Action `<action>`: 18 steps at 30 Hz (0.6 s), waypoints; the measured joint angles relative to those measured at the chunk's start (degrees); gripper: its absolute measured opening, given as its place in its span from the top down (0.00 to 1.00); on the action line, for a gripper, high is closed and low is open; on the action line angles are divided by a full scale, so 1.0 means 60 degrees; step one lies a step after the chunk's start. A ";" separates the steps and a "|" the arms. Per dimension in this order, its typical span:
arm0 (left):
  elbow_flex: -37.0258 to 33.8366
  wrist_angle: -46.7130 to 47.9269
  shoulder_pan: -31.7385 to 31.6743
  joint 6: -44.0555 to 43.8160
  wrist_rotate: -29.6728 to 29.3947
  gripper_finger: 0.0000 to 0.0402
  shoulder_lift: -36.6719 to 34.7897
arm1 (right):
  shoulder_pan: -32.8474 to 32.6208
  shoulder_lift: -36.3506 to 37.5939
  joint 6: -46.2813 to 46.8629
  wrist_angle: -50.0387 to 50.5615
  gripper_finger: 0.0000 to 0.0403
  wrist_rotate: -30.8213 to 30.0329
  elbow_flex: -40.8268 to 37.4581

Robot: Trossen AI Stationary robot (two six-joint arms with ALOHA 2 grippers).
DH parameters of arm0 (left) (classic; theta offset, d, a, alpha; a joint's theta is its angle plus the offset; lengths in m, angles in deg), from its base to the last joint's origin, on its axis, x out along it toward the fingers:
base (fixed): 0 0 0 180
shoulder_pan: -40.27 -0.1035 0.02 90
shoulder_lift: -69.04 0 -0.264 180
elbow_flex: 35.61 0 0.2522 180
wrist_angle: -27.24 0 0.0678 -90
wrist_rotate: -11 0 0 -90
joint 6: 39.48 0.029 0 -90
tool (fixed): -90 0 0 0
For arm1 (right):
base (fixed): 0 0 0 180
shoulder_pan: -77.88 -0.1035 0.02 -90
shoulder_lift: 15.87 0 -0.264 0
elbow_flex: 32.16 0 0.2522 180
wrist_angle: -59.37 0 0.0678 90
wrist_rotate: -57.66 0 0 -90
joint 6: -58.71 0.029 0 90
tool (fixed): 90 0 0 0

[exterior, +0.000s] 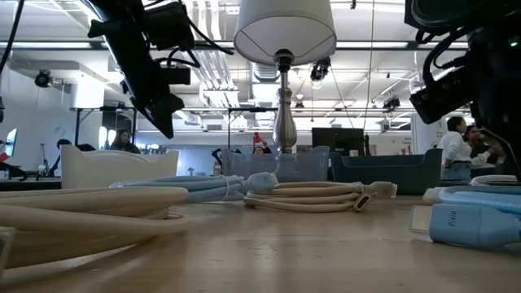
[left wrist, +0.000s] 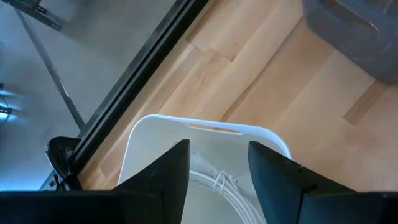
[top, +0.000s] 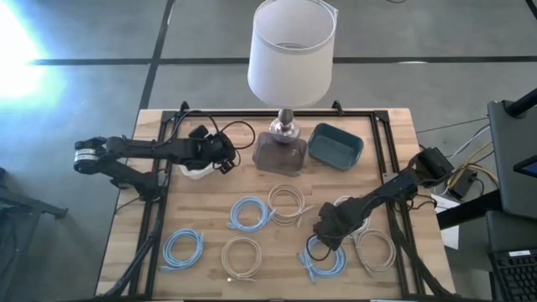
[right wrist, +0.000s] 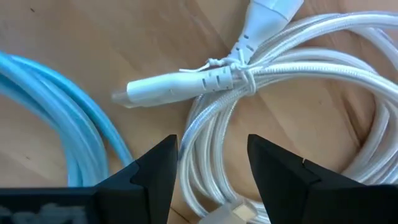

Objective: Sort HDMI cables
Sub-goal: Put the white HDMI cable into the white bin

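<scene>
Several coiled HDMI cables lie flat on the wooden table: light blue coils (top: pixel 182 248) (top: pixel 250 212) (top: pixel 323 256), beige coils (top: pixel 289 201) (top: pixel 242 256) and a white coil (top: pixel 373 247). My right gripper (right wrist: pixel 211 162) is open just above the white coil (right wrist: pixel 280 74), with its fingers on either side of some strands. A light blue coil (right wrist: pixel 56 106) lies beside it. My left gripper (left wrist: pixel 217 168) is open over the white bin (left wrist: pixel 205 127). A white cable (left wrist: pixel 214 186) lies in that bin below the fingers.
A white-shaded lamp (top: pixel 289 59) stands at the far middle of the table. In front of it is a clear grey bin (top: pixel 277 153), with a blue bin (top: pixel 336 144) to its right and the white bin (top: pixel 197 170) to its left. Black rails run along the table's sides.
</scene>
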State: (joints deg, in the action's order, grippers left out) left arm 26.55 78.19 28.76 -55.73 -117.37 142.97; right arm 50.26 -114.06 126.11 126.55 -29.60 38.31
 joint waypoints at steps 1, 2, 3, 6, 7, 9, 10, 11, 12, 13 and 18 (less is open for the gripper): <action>0.0000 0.0002 0.0000 0.0001 0.0003 0.58 0.0000 | 0.0000 0.0000 -0.0007 0.0040 0.52 0.0000 0.0003; 0.0000 -0.0002 0.0000 0.0000 0.0000 0.58 0.0000 | -0.0003 -0.0011 -0.0014 0.0037 0.52 0.0000 -0.0004; 0.0000 -0.0004 0.0000 0.0004 0.0000 0.58 0.0000 | -0.0004 -0.0025 -0.0025 0.0030 0.52 0.0000 -0.0019; 0.0002 -0.0025 0.0000 0.0000 0.0000 0.58 0.0000 | 0.0000 -0.0083 0.0093 -0.0142 0.52 0.0001 -0.0151; 0.0002 -0.0025 0.0000 0.0000 0.0000 0.58 0.0000 | 0.0000 -0.0095 0.0229 -0.0273 0.52 -0.0004 -0.0226; 0.0000 -0.0025 0.0000 0.0004 0.0000 0.58 0.0000 | 0.0000 -0.0106 0.0393 -0.0621 0.52 0.0010 -0.0377; 0.0000 -0.0022 0.0000 0.0006 0.0000 0.58 0.0000 | 0.0000 -0.0092 0.0425 -0.0756 0.52 0.0012 -0.0456; 0.0002 -0.0022 0.0000 0.0005 0.0000 0.58 0.0000 | 0.0000 -0.0069 0.0430 -0.0849 0.52 0.0012 -0.0522; 0.0002 -0.0025 0.0000 0.0007 0.0000 0.58 0.0000 | 0.0000 -0.0069 0.0430 -0.0907 0.52 0.0015 -0.0559; 0.0001 -0.0025 0.0000 0.0007 0.0000 0.58 0.0000 | 0.0000 -0.0062 0.0444 -0.0920 0.52 0.0015 -0.0590; 0.0002 -0.0033 0.0000 0.0007 -0.0002 0.58 0.0000 | 0.0000 -0.0056 0.0367 -0.1003 0.54 0.0056 -0.0628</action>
State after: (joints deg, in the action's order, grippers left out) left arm 26.57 78.00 28.76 -55.69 -117.38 142.97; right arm 50.26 -114.39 128.31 120.54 -29.26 34.54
